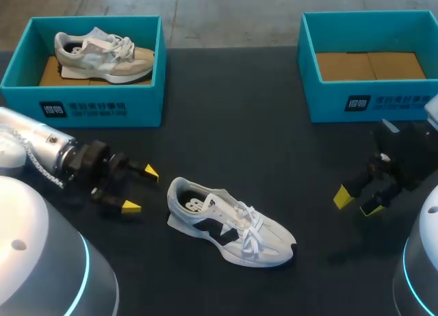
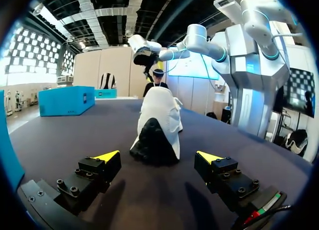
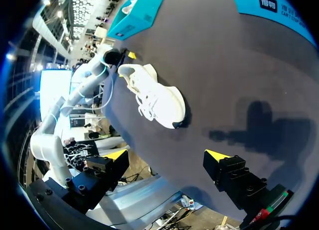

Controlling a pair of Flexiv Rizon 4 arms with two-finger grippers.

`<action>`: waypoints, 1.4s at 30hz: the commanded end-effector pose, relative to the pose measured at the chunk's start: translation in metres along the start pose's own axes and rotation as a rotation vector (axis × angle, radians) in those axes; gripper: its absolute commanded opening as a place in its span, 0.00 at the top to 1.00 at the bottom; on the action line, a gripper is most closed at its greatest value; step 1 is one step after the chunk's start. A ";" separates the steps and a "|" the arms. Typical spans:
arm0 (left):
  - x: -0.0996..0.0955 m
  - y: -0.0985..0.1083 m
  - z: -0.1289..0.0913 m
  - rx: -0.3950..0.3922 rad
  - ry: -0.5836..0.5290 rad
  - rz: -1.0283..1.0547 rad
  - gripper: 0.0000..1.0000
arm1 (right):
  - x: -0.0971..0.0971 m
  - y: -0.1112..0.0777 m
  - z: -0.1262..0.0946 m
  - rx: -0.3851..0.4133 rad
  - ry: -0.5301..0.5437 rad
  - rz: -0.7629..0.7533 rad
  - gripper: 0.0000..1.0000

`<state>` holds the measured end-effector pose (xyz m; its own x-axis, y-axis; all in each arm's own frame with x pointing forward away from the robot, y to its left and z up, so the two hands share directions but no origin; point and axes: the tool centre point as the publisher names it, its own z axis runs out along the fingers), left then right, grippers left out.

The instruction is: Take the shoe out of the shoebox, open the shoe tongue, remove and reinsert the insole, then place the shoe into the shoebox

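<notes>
On the dark tabletop (image 1: 226, 124), a white-and-black laced sneaker (image 1: 229, 227) is lying near the middle, seemingly already out of the empty teal cardboard shoebox (image 1: 369, 100) at far right, while the left arm (image 1: 41, 148) and right arm (image 1: 410, 159) are flanking it with jaws released, leaving tongue, insole and reboxing undone.

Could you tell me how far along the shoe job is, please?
Done: the white shoe lies on the table, outside the empty shoebox. In hand: nothing gripped; the left gripper sits open at its heel, the right gripper open, off to the side. Left: opening the tongue, insole out and in, reboxing.
</notes>
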<state>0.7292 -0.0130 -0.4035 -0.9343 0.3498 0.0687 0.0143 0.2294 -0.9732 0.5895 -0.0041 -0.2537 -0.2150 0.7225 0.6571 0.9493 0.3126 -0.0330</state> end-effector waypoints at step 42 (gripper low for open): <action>-0.004 -0.002 0.047 0.030 0.032 -0.027 0.00 | 0.000 -0.001 0.001 -0.001 -0.003 0.002 0.00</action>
<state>0.7162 -0.0563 -0.4112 -0.9223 0.3731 0.1013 -0.0216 0.2120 -0.9770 0.5895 -0.0041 -0.2537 -0.2150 0.7225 0.6571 0.9493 0.3125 -0.0330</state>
